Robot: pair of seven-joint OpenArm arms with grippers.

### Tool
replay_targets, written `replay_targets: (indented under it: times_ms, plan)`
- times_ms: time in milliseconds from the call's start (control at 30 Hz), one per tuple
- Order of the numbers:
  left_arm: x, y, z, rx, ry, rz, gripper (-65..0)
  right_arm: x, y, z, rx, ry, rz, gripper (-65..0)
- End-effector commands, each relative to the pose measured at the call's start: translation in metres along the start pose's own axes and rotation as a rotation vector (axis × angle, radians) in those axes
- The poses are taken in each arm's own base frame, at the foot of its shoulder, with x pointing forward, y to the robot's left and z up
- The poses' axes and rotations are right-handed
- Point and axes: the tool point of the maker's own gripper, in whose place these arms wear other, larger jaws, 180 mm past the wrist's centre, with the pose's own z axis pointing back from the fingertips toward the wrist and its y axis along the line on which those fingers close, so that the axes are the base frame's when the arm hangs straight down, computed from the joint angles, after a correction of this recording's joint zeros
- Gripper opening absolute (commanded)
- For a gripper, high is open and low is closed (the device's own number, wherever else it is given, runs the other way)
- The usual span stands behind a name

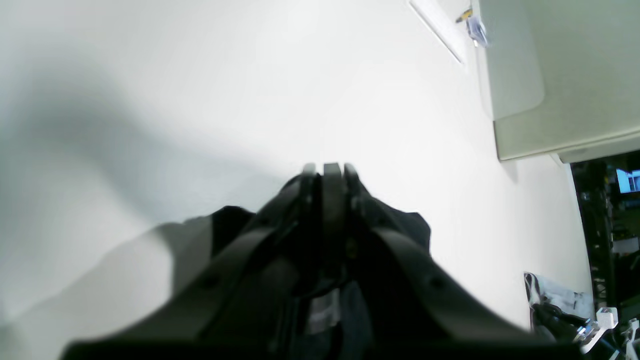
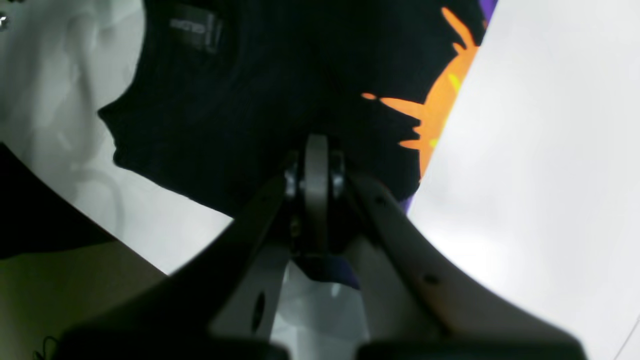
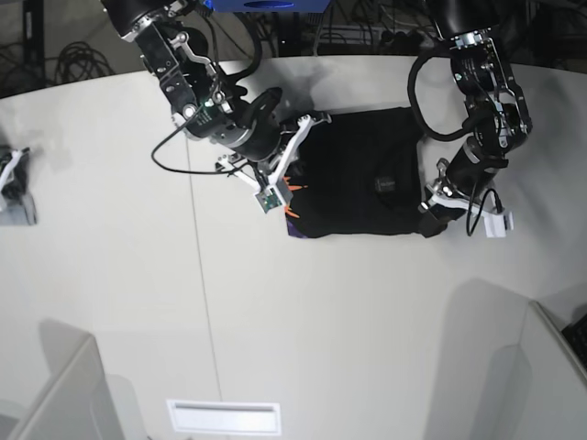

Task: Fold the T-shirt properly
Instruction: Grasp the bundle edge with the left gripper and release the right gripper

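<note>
Lying flat on the white counter (image 3: 275, 330), the T-shirt (image 3: 362, 174) sits toward the far side in the base view, w/ both arms at its side edges. Nearest the base cam is a pale vent-like slot (image 3: 224, 417) in the counter's front edge, plus grey panel corners at lower left and lower right. Past that comes bare counter, then the shirt: black, roughly rectangular, a small label patch near its middle, and a strip of orange & purple print showing along the edge on the view's left. Right claw (image 3: 286, 177) is at that printed edge; right wrist view shows its jaws closed together (image 2: 316, 165), tips held well above the black cloth, orange splash just beside them, purple bit below. Whether cloth is actually pinched btwn the jaws can't be told — tips look shut on each other. Left claw (image 3: 438, 203) is at the opposite edge, at the shirt's near corner on the view's right; left wrist view shows its jaws closed (image 1: 331, 172), w/ black fabric bunched right behind and around the fingers, so it looks like it's gripping that corner. A white tag-like part (image 3: 498, 223) hangs just beside the left wrist. At the far left edge of the counter lies a small grey cloth (image 3: 14, 188), well apart from the shirt. Beyond the counter: dark floor w/ cables.
</note>
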Motion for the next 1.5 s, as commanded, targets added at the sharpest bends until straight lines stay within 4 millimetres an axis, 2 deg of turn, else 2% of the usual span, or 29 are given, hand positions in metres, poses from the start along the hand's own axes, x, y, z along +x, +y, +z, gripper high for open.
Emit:
replay_targets:
  times_ms: [0,233,300,333,433,533,633,767,933,1200,1400,1467]
  plan:
    - [0.010,-0.006,0.000,-0.024,-0.031,-0.004,-65.0,0.015,0.004,0.003,0.015,-0.051,0.008,-65.0]
    - [0.015,-0.005,0.001,-0.022,-0.047,0.000,-65.0,0.015,0.004,0.003,0.015,-0.051,0.008,-65.0]
    - [0.016,-0.006,0.002,-0.023,-0.050,-0.006,-53.3,0.015,0.004,0.003,0.015,-0.051,0.008,-65.0]
    - [0.018,-0.006,0.003,-0.023,-0.052,-0.013,-44.3,0.014,0.004,0.003,0.015,-0.049,0.008,-65.0]
    - [0.025,-0.008,0.006,-0.025,-0.070,-0.024,-24.5,0.014,0.004,0.003,0.015,-0.049,0.008,-65.0]
    - [0.045,-0.016,0.025,-0.050,-0.144,-0.024,-11.4,0.014,0.004,0.003,0.015,-0.049,0.008,-65.0]
    - [0.042,-0.020,0.047,-0.103,-0.165,0.041,-4.1,0.014,0.004,0.003,0.015,-0.048,0.007,-65.0]
    - [0.013,0.000,0.054,-0.078,-0.106,0.117,-3.1,0.016,0.003,0.003,0.014,-0.052,0.010,-65.0]
    - [-0.014,0.028,0.050,-0.021,-0.041,0.187,-3.1,0.019,0.002,0.002,0.012,-0.056,0.014,-65.0]
    - [-0.064,0.027,0.017,-0.040,0.134,0.225,-3.1,0.019,0.005,0.002,0.019,-0.057,0.009,-65.0]
    - [-0.083,0.041,0.013,0.039,0.192,0.157,-3.5,0.017,0.005,0.002,0.019,-0.053,0.007,-65.0]
    - [-0.089,0.040,0.011,0.045,0.213,0.134,-3.5,0.016,0.005,0.002,0.018,-0.052,0.008,-65.0]
